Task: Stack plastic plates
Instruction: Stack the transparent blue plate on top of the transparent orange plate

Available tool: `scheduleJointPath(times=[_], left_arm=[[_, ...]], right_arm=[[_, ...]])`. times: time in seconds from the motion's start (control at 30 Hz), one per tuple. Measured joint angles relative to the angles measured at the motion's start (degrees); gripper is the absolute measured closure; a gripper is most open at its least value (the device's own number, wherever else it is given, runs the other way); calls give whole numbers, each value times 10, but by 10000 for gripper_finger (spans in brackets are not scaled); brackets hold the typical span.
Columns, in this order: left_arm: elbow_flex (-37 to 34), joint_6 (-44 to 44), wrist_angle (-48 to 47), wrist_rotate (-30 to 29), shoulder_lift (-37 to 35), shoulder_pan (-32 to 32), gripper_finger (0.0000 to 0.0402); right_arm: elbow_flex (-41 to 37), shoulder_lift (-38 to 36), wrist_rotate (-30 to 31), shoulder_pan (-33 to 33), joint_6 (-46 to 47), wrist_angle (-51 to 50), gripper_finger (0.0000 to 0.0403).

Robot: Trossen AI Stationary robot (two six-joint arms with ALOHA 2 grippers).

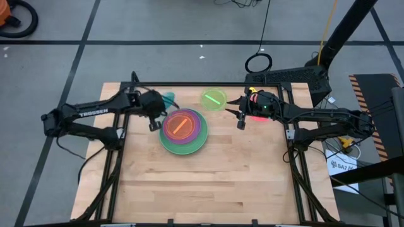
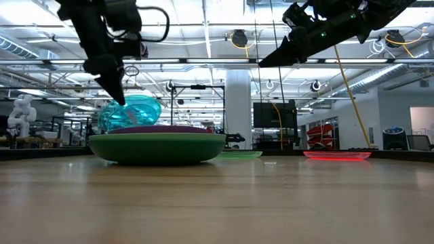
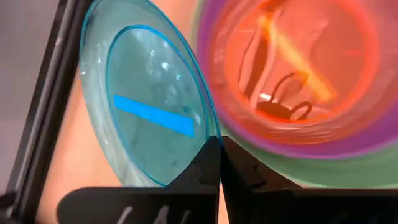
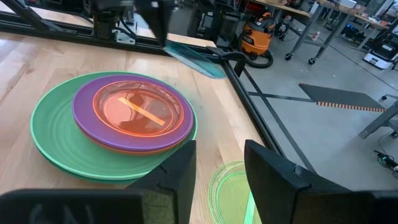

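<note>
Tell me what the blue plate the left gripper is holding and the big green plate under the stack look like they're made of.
The blue plate, pinched by the left gripper, looks like thin translucent plastic: glossy, with the surface behind showing through it. The big green plate looks like opaque plastic with a smoother, duller sheen and molded rings; nothing shows through.

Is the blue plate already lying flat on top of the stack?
No. The left gripper holds the blue plate tilted by its rim, beside the stack, not on it.

2 dark arms (image 1: 95, 116), white lettering.
</note>
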Motion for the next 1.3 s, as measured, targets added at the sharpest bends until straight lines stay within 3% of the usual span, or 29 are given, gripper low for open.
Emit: scheduleJointPath(times=[0.27, 0.57, 1.0, 1.3], left_arm=[[0, -34, 39, -8, -1, -128, 400], [0, -71, 97, -10, 16, -209, 400], [0, -114, 99, -10, 82, -236, 379], [0, -153, 99, -10, 82, -236, 353]], right_arm=[[0, 0, 0, 0, 1, 0, 275], [0, 0, 0, 0, 1, 5, 275], [0, 0, 0, 0, 1, 5, 275], [0, 0, 0, 0, 6, 4, 275]])
